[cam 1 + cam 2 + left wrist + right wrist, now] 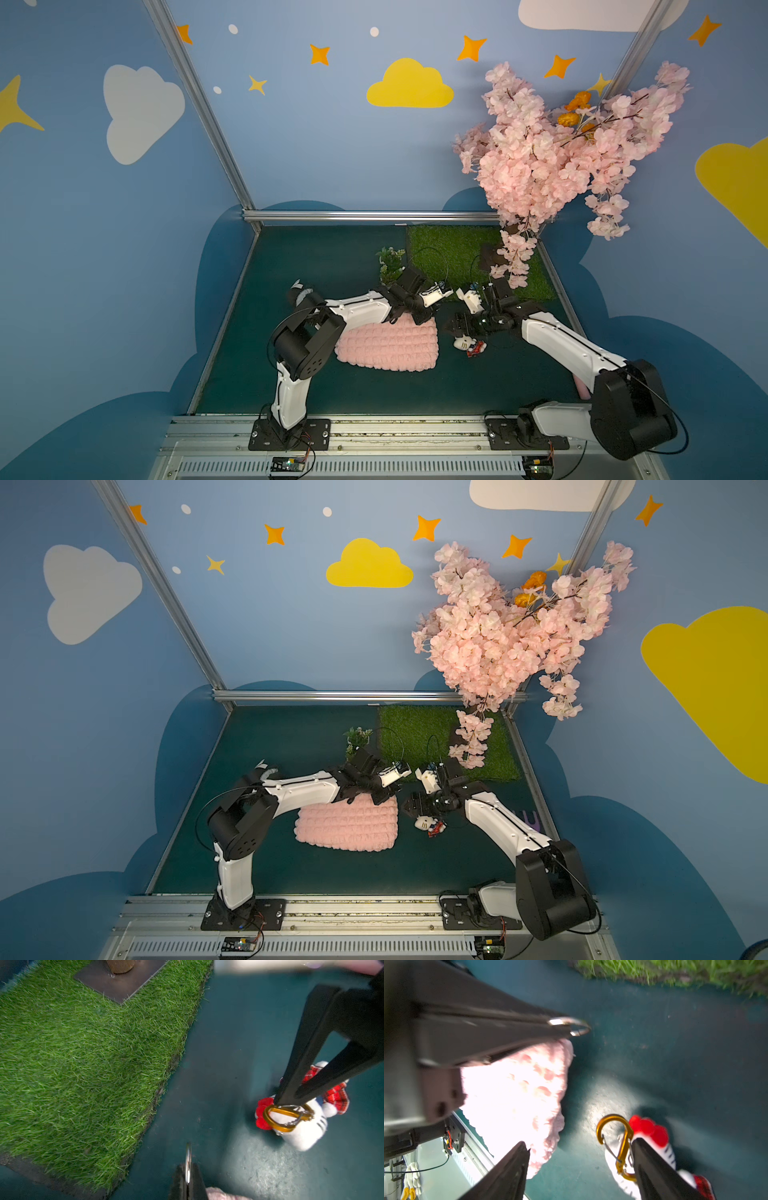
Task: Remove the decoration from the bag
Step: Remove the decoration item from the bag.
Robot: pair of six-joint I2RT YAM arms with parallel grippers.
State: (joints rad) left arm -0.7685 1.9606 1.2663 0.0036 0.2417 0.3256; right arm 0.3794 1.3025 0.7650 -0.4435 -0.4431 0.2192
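Note:
The pink quilted bag lies flat on the dark green table in both top views. My left gripper is shut on a silver ring at the bag's far right corner. The decoration, a white cat plush with a red bow, lies on the table just right of the bag. Its gold carabiner hangs free of the ring. My right gripper stands open just over the plush, one finger against its head.
A grass mat with the pink blossom tree fills the back right. A small green plant stands behind the left wrist. A dark plush with a white frill sits behind the left elbow. Metal rails edge the table.

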